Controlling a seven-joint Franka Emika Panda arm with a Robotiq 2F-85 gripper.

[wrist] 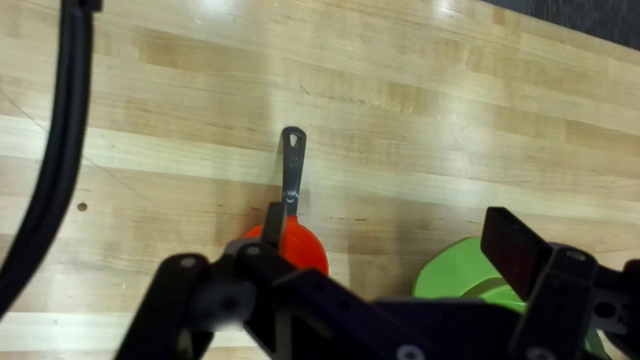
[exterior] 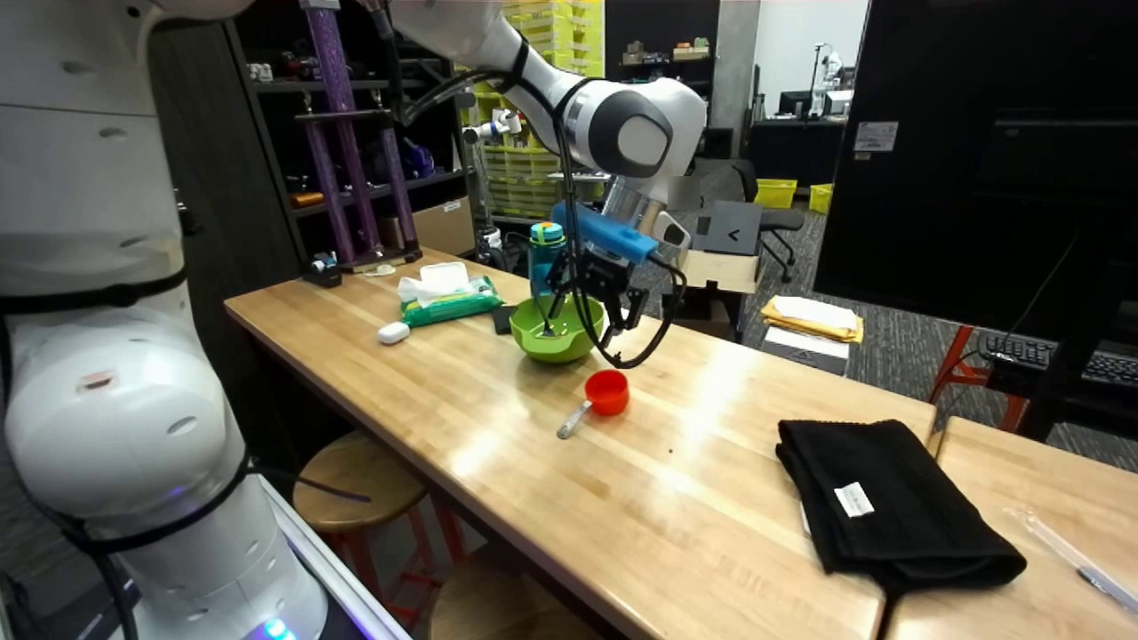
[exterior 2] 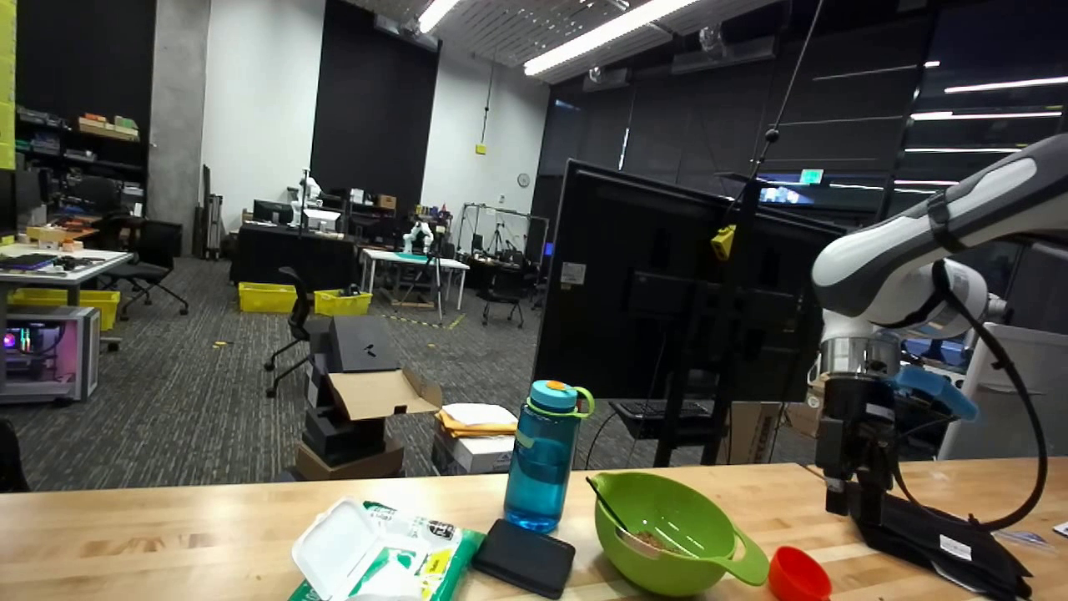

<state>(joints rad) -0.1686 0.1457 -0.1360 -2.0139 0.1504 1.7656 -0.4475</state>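
Observation:
My gripper (exterior: 584,322) is open and empty above the table; it also shows in an exterior view (exterior 2: 853,505). In the wrist view its fingers (wrist: 387,225) are wide apart. A red measuring cup (exterior: 608,393) with a grey handle lies on the table; it also shows at the lower right of an exterior view (exterior 2: 798,574). In the wrist view one finger partly covers the cup (wrist: 306,250). A green bowl (exterior: 556,348) stands beside the cup, seen in an exterior view (exterior 2: 651,574) with brown contents and a dark-handled utensil inside. The other finger partly covers the bowl (wrist: 455,267).
A blue bottle (exterior 2: 544,459) stands behind the bowl. A black flat item (exterior 2: 524,558) and a green wipes pack (exterior: 452,306) lie near it. A small white object (exterior: 393,332) is on the table (exterior: 498,427). A folded black cloth (exterior: 889,507) lies at the far end.

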